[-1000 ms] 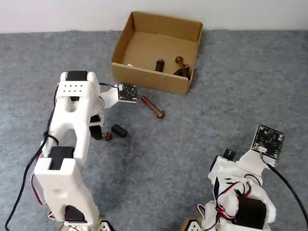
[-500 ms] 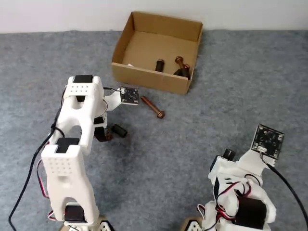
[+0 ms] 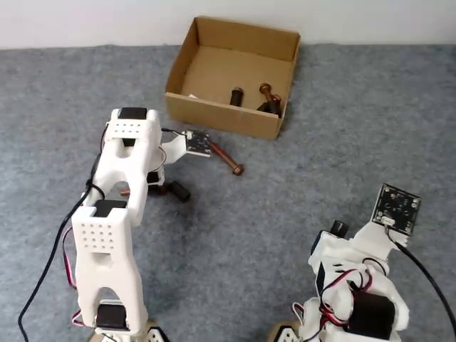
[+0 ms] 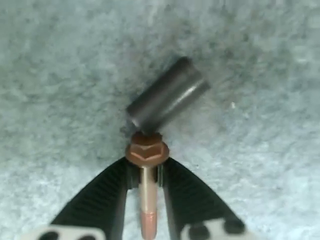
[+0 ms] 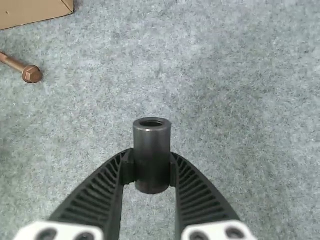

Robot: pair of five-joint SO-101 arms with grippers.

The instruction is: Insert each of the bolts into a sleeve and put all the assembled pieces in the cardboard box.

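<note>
Two white robot arms stand at the near edge of the table. The left arm (image 3: pixel 117 206) stretches away from the near left corner towards the middle of the table, elbow raised and wrist bent down to the surface. Its left gripper (image 4: pixel 146 172) has black ribbed fingers (image 4: pixel 110 192) closed on the shank of a bolt (image 4: pixel 146 152). The right arm (image 3: pixel 356 285) sits folded back at the near right corner. Its right gripper (image 5: pixel 151 172) points forward above the table, fingers clamped on the sides of a sleeve (image 5: pixel 151 145) held upright.
</note>
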